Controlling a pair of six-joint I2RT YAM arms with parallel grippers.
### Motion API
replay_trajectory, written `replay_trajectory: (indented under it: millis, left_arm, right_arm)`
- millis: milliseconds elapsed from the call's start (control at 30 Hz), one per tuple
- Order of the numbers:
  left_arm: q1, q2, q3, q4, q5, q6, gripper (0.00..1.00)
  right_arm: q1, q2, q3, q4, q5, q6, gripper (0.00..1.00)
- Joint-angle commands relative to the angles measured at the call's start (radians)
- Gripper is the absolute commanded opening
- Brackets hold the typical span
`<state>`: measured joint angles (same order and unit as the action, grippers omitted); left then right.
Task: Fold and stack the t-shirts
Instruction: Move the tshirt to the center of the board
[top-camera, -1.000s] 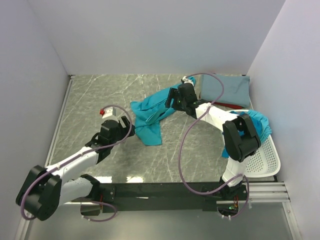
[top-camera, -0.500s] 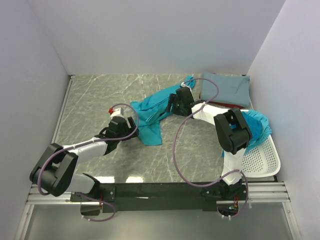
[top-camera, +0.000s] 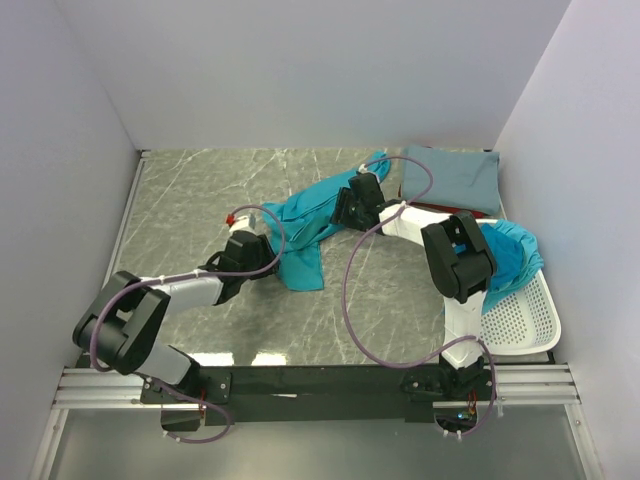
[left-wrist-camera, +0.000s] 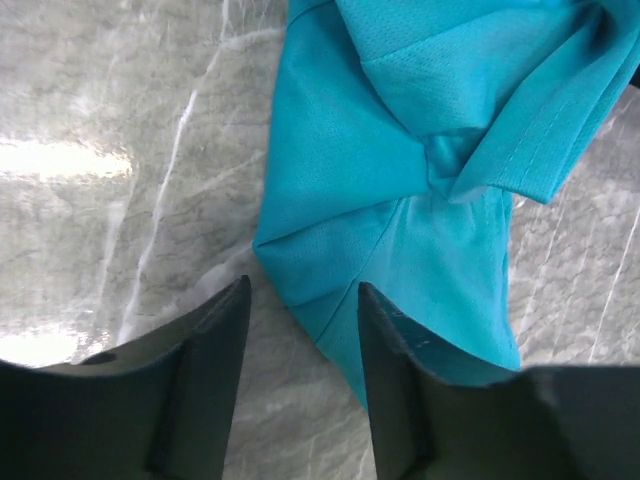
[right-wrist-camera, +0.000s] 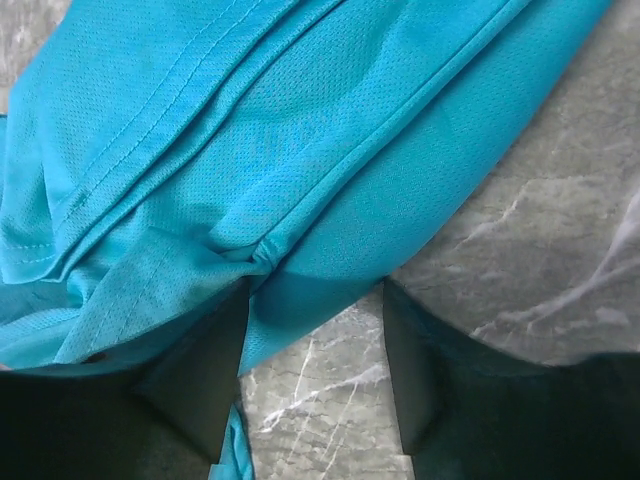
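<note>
A crumpled teal t-shirt (top-camera: 308, 222) lies on the marble table's middle. My left gripper (top-camera: 264, 250) is open at its lower left edge. In the left wrist view a corner of the shirt (left-wrist-camera: 400, 150) lies between the spread fingers (left-wrist-camera: 215, 350) of that gripper (left-wrist-camera: 300, 295), and the right finger rests over the cloth. My right gripper (top-camera: 345, 210) is open low over the shirt's right side. In the right wrist view the shirt's hem (right-wrist-camera: 330, 200) reaches in between the tips of the open right gripper (right-wrist-camera: 315, 310). A folded grey-blue shirt (top-camera: 452, 178) lies at the back right on a dark red one (top-camera: 458, 211).
A white perforated basket (top-camera: 528, 322) stands at the right edge with more teal shirts (top-camera: 512, 250) bunched in its far end. White walls close in the table at the back and both sides. Purple cables loop off both arms.
My left gripper has reached forward and right to the shirt's lower left edge. My right gripper has shifted slightly left over the shirt's right side. The shirt has barely moved.
</note>
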<state>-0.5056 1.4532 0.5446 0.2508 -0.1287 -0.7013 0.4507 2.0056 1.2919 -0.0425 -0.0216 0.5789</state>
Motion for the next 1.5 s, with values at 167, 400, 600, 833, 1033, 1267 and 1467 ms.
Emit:
replay_trajectory:
  millis: [167, 400, 600, 833, 1033, 1267, 1467]
  left_arm:
    - [-0.005, 0.104, 0.028, 0.149, 0.018, -0.032, 0.43]
    - [-0.005, 0.098, 0.051, 0.127, -0.067, -0.026, 0.0]
    - [-0.007, -0.107, 0.118, -0.048, -0.345, 0.062, 0.0]
    - [-0.01, -0.413, 0.147, -0.275, -0.58, 0.132, 0.0]
    - [-0.01, -0.571, 0.124, -0.279, -0.553, 0.193, 0.0]
    - [0.102, -0.304, 0.231, -0.206, -0.407, 0.232, 0.02]
    - [0.147, -0.024, 0.333, -0.274, -0.471, 0.204, 0.68]
  right_arm:
    - [-0.006, 0.03, 0.044, 0.039, -0.052, 0.006, 0.33]
    - [-0.007, -0.016, 0.047, 0.027, -0.037, -0.02, 0.0]
    - [-0.006, -0.178, 0.023, -0.016, 0.009, -0.054, 0.0]
    - [0.006, -0.485, -0.092, -0.053, 0.141, -0.09, 0.0]
    - [0.011, -0.628, -0.059, -0.08, 0.247, -0.122, 0.0]
    - [-0.03, -0.386, 0.202, -0.114, 0.233, -0.155, 0.13]
    - [-0.03, -0.172, 0.318, -0.223, 0.109, -0.154, 0.53]
